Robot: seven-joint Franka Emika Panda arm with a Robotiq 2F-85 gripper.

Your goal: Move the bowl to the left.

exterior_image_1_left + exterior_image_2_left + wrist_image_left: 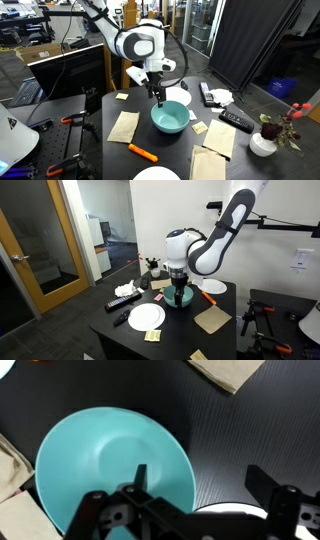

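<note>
The hand (197, 473) straddles the teal bowl (100, 455) rim, jaws apart.

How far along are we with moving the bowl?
Done: the gripper has reached the bowl. Its jaws are open astride the rim, one finger over the inside and one outside. In hand: lining up the grasp, with nothing gripped yet. Left: close on the rim, move the bowl left, release.

Clearance around bowl (172, 120): tight.
Two brown napkins (123, 127) flank it, orange marker (142, 152) and white plate (147, 316) lie near; bare table (220, 430) strip open beside the rim.
</note>
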